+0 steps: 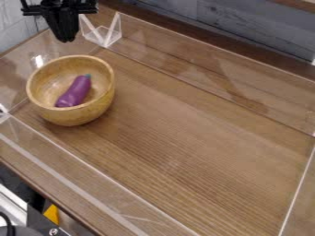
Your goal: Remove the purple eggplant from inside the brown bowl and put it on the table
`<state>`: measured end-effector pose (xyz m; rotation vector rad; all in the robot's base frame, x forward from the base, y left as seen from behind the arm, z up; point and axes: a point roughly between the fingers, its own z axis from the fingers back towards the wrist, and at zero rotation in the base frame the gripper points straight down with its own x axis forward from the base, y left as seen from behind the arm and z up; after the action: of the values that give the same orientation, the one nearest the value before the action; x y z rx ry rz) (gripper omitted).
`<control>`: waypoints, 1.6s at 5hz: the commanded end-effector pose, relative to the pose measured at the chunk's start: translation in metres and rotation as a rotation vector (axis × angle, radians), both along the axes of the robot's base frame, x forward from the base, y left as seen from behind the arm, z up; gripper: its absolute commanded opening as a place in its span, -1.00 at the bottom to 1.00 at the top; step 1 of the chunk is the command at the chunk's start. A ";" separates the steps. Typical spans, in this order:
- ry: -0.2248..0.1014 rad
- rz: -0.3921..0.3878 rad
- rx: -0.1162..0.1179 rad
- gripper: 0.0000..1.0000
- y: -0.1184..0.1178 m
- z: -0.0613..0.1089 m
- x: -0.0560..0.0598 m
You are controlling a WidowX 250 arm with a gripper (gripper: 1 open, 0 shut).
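My pincer [63, 35] hangs empty above the brown bowl [37, 100]; its gap I cannot tell. The purple eggplant [74, 90] lies inside.

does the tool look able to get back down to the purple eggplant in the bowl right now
Probably yes. The purple eggplant lies uncovered in the open brown bowl, with nothing over it. The tool hangs empty above the bowl's far rim, so a short drop toward the camera looks unobstructed.

One purple eggplant [74, 90] – one brown bowl [103, 103] – one gripper [64, 35] – one table [197, 138].
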<state>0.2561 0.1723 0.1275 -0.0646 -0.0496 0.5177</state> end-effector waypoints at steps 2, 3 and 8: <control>-0.034 -0.130 0.059 1.00 0.009 0.029 0.004; -0.021 -0.183 0.054 1.00 -0.001 0.024 -0.002; 0.014 -0.154 0.058 1.00 -0.024 -0.004 -0.039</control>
<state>0.2155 0.1450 0.1102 -0.0364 0.0000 0.3613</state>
